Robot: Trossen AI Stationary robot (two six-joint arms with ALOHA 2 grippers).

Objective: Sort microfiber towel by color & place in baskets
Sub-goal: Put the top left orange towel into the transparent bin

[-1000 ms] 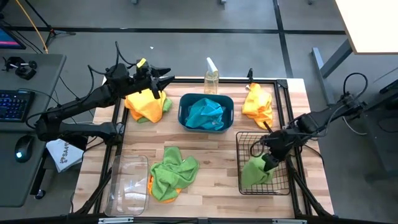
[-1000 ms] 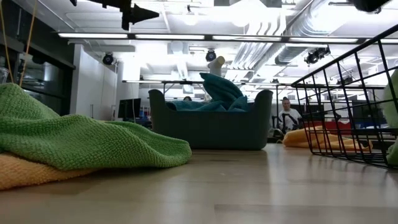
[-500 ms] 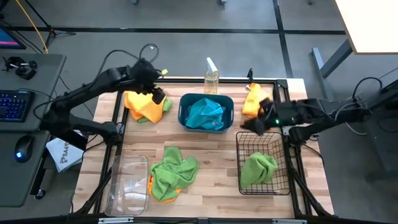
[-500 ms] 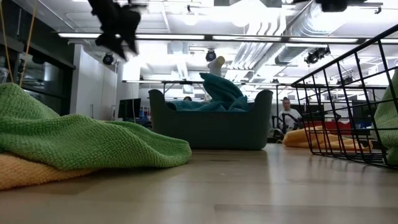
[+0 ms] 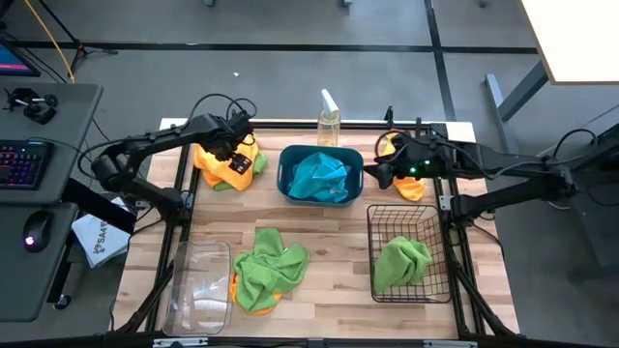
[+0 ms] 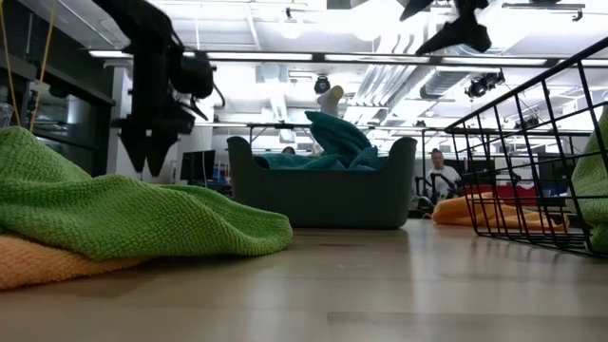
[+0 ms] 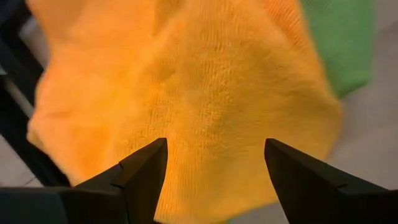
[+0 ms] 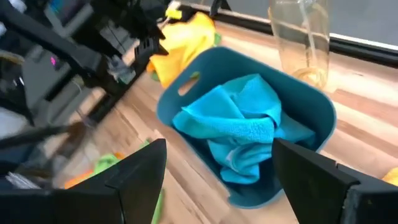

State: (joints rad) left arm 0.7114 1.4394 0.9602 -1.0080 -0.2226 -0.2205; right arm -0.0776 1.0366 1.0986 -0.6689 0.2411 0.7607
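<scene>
With fingers spread wide, the left gripper (image 7: 211, 177) hung above the fuzzy orange microfiber towel (image 5: 224, 164) at ten o'clock, apparently to grasp it for sorting.

Teal tub (image 5: 320, 176) w/ turquoise towel (image 5: 319, 179), centre. Orange towels upper left (image 5: 221, 166) & upper right (image 5: 410, 186). Lime green towel (image 5: 400, 261) in black wire basket (image 5: 380, 220), lower right. Light wood table (image 5: 334, 232).

Left arm stretched toward the far left part of the table, left gripper (image 5: 242, 162) pointed straight down, fingers (image 7: 144, 171) spread apart. Right arm extended leftward along the far edge, right gripper (image 5: 380, 177) raised, fingers (image 8: 140, 171) parted wide.
</scene>
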